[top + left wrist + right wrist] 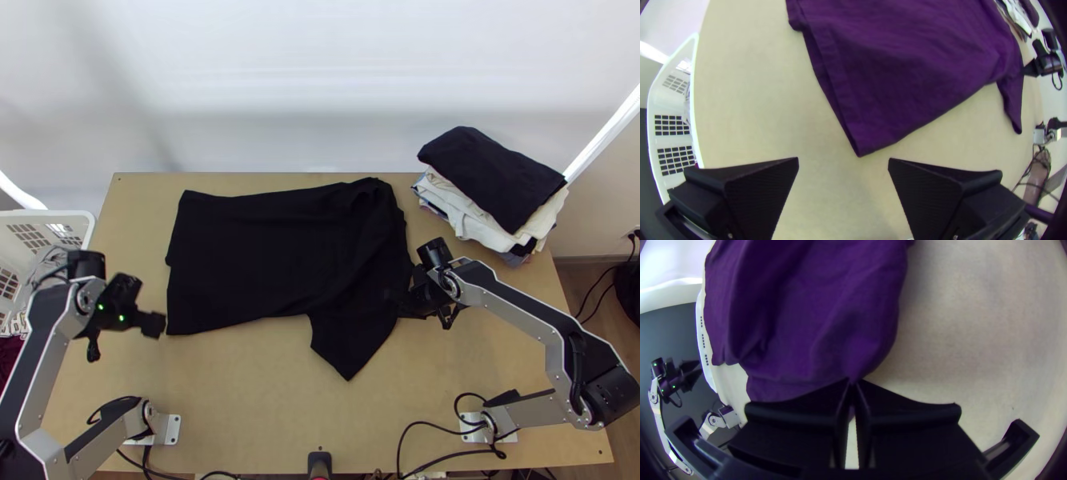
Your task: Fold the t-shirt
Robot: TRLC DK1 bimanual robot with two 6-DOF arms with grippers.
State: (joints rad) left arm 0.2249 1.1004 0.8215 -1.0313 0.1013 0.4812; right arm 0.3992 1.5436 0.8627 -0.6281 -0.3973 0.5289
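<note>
Right wrist view: the t-shirt [831, 324] is pinched between the jaws.

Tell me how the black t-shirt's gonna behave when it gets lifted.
The t-shirt will probably be floppy, sagging from wherever it's held, since it bunches softly by the right gripper. It looks light, judging by its thin edges. Its layers may slide apart, as their edges already sit slightly offset at the end nearer the left gripper.
</note>
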